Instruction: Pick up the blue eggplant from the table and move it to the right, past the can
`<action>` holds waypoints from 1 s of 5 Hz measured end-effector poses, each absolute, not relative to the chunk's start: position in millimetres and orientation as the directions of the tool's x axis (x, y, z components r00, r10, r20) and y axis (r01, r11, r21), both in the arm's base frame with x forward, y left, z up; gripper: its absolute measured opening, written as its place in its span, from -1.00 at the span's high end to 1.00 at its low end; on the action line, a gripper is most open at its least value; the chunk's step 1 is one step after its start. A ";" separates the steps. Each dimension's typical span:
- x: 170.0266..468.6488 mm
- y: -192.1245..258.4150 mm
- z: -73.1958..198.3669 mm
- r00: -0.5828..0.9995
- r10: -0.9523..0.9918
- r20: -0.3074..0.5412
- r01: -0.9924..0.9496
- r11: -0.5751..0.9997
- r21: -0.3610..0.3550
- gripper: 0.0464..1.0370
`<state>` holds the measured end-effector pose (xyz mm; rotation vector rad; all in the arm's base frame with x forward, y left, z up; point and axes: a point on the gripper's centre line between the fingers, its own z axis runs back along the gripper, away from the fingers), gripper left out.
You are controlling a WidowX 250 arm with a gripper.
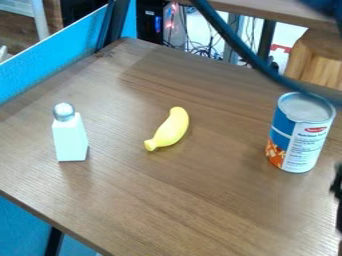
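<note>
Seemingly, the gripper [338, 197], right edge — grip state cannot be told — warrants careful clearance beside the upright can [300, 135].

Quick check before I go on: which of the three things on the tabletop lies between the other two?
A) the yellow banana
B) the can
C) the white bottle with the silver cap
A: the yellow banana lies on the tabletop, with the white bottle standing at the picture's left and the can standing at its right.
</note>
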<state>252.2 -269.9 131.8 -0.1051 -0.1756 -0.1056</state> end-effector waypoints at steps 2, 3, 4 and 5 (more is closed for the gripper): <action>270.7 -215.5 190.7 0.947 0.013 0.320 0.014 0.997 -0.082 -0.93; 280.2 -169.2 191.4 0.942 0.085 0.325 -0.074 0.996 -0.047 -0.93; 301.2 -127.9 188.4 0.948 0.118 0.294 -0.104 0.993 -0.063 -0.93; 319.2 -126.8 181.3 0.962 0.032 0.272 -0.025 0.999 -0.030 -0.93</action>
